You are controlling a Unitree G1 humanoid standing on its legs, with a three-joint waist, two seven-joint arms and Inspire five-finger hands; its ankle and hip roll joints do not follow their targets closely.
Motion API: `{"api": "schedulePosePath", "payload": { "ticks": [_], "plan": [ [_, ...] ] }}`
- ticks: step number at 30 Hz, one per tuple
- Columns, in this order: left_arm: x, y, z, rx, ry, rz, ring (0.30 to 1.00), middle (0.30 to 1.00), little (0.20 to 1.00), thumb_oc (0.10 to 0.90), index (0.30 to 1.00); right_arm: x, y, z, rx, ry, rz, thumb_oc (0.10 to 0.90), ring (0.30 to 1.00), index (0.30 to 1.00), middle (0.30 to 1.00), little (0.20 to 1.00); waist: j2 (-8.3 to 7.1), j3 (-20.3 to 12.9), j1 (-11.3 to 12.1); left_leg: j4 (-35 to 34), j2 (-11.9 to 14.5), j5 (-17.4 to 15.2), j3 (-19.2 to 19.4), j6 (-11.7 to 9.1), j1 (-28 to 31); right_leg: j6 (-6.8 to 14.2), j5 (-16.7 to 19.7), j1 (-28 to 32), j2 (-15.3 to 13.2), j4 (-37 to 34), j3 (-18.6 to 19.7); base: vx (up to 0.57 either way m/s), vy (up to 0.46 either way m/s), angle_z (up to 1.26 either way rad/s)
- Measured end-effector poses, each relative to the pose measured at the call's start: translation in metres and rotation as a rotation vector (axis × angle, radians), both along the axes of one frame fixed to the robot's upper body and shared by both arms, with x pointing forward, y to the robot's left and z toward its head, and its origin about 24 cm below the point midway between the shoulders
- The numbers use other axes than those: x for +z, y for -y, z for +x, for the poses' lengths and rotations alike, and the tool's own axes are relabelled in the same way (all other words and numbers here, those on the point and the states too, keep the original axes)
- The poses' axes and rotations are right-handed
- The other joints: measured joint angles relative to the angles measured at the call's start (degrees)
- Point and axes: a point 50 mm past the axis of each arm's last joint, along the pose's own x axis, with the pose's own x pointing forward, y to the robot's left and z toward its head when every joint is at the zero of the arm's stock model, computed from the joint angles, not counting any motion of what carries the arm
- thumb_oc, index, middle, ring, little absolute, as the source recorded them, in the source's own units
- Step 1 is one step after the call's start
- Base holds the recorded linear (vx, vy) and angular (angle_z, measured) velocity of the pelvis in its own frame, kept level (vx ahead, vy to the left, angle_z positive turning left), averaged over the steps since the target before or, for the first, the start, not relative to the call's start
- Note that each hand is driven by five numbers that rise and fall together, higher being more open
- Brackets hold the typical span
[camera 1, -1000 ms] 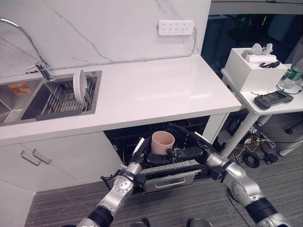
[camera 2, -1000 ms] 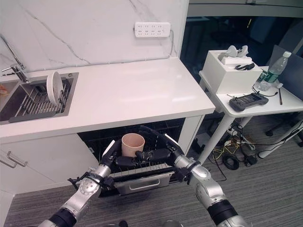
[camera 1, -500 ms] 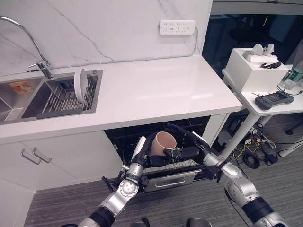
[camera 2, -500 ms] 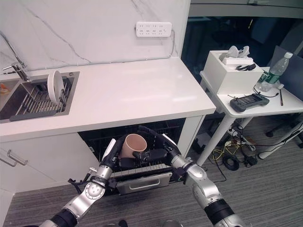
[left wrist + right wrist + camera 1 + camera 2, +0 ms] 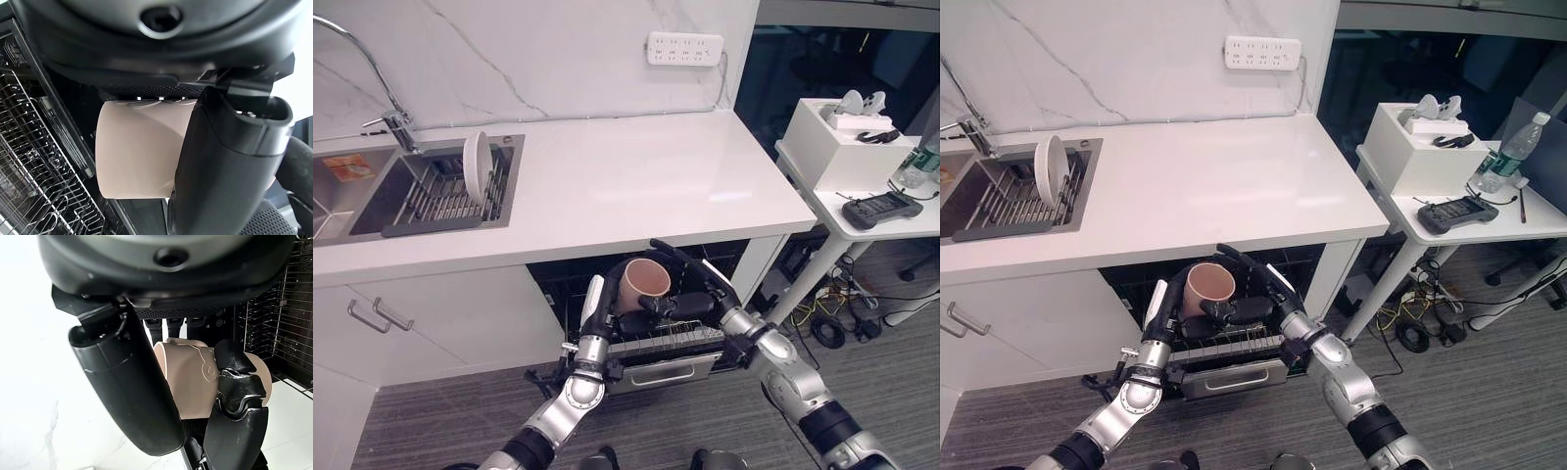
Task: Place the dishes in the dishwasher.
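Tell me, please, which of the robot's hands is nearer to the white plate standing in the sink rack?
Left. The left hand grips the beige cup, on the side toward the white plate; the right hand is open beside the cup.

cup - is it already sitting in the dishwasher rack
No, the beige cup is tilted above the dishwasher rack, held by the left robot hand.

My left hand held a beige round cup (image 5: 643, 283) tilted above the open black wire dishwasher rack (image 5: 668, 342).
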Motion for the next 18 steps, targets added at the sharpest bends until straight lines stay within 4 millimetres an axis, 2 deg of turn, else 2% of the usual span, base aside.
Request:
{"api": "schedulePosePath", "payload": {
  "ticks": [4,11,18],
  "plan": [
    [0.003,0.000,0.001,0.015,0.033,0.023,0.300,0.300,0.300,0.400,0.300,0.003,-0.004,0.000,-0.015,0.027,-0.028,0.800,0.900,0.900,0.900,0.900,-0.01,0.00,-0.07,0.00,0.00,0.00,-0.11,0.00,-0.30,0.01,-0.02,0.00,0.02,-0.01,0.00,0.00,0.000,0.00],
    [0.018,0.000,0.008,0.066,0.232,0.218,0.300,0.300,0.300,0.400,0.300,0.019,-0.012,0.000,-0.050,0.184,-0.146,0.800,0.900,0.900,0.900,0.900,-0.05,0.01,-0.42,0.07,-0.07,0.03,-0.57,0.03,-0.68,0.05,-0.04,-0.02,0.09,-0.08,0.05,-0.01,0.007,0.04],
    [0.023,0.000,0.013,0.087,0.287,0.293,0.300,0.300,0.300,0.400,0.300,0.023,-0.017,0.004,-0.072,0.229,-0.213,0.800,0.900,0.900,0.900,0.900,-0.20,0.06,-0.46,0.07,-0.09,0.04,-0.59,0.04,-0.69,0.07,-0.06,-0.02,0.09,-0.09,0.08,0.00,0.000,0.00]
  ]
}}
